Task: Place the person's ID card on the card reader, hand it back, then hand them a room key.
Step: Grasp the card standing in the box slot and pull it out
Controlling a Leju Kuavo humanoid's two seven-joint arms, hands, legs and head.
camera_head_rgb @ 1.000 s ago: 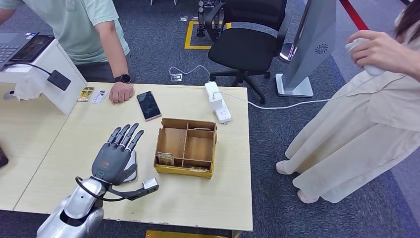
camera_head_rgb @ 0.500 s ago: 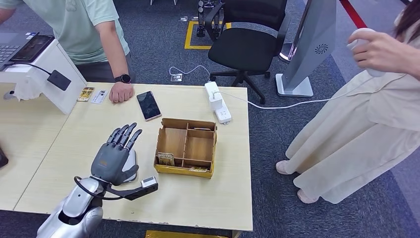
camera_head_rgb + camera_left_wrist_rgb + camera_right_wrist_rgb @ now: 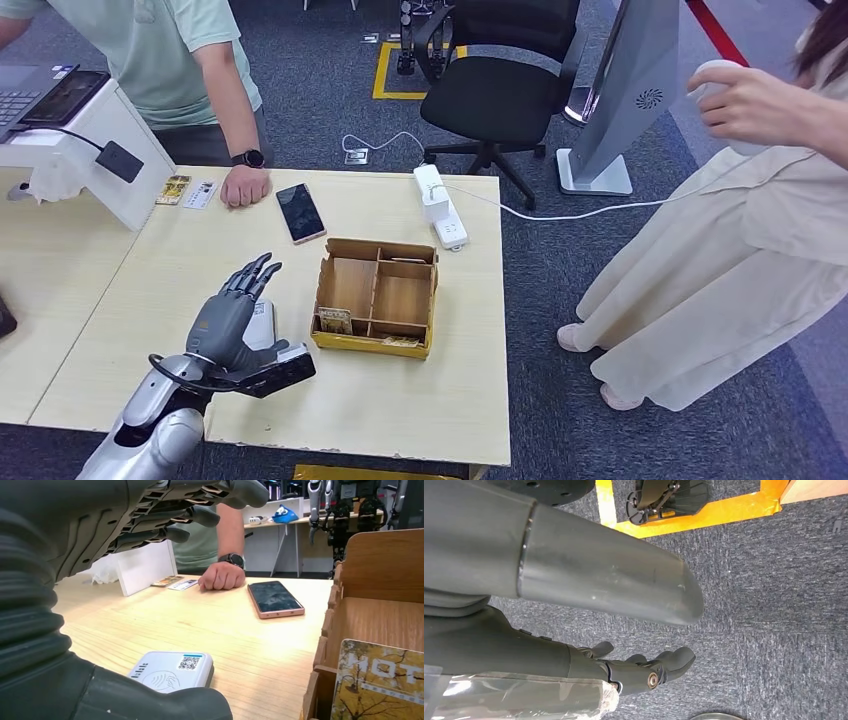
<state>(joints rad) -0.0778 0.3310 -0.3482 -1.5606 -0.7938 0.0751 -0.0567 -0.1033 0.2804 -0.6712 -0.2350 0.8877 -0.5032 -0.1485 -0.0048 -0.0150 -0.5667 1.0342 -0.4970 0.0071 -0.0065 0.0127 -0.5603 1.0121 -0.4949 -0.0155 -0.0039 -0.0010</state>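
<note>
Wooden bench (image 3: 420,400) held everything. Left hand (image 3: 228,318) hung open and empty over the reader (image 3: 171,669). ID card (image 3: 201,194) lay untouched beside the person's fist (image 3: 245,186). Nothing was done yet.

On the desk (image 3: 120,290) lie one card reader (image 3: 170,670), one smartphone (image 3: 300,212), two cards (image 3: 187,191) by the person's fist, one divided cardboard box (image 3: 376,297) and one power strip (image 3: 440,208). Two people stand nearby.
</note>
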